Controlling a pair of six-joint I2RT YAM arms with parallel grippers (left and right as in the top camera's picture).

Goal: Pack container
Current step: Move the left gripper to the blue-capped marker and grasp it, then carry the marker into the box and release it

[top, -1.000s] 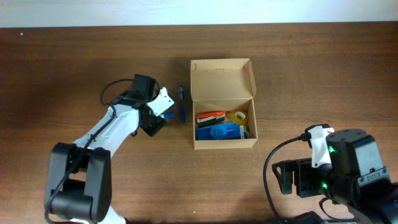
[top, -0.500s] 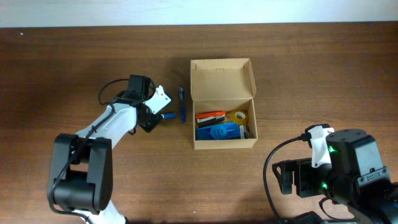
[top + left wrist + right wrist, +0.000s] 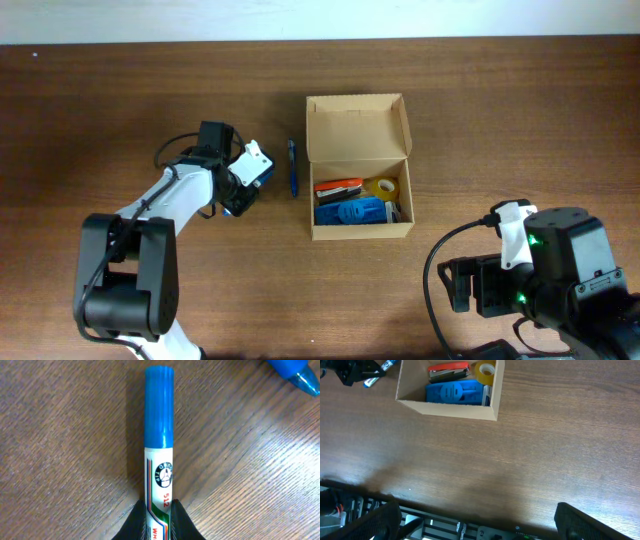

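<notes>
I am seeing the marker (image 3: 159, 450) showing glossy smooth plastic, on cap and barrel alike. The table (image 3: 60, 435) is presenting matt, grained wood. The container (image 3: 357, 125) is reading as plain matt cardboard.

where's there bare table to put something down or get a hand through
Widest bare wood lies on the near side of the box, between the left arm and the right arm. The table right of the box is also free, as is its far-left corner. Crowded: the strip left of the box, where the blue pen lies beside the left gripper holding a marker.
</notes>
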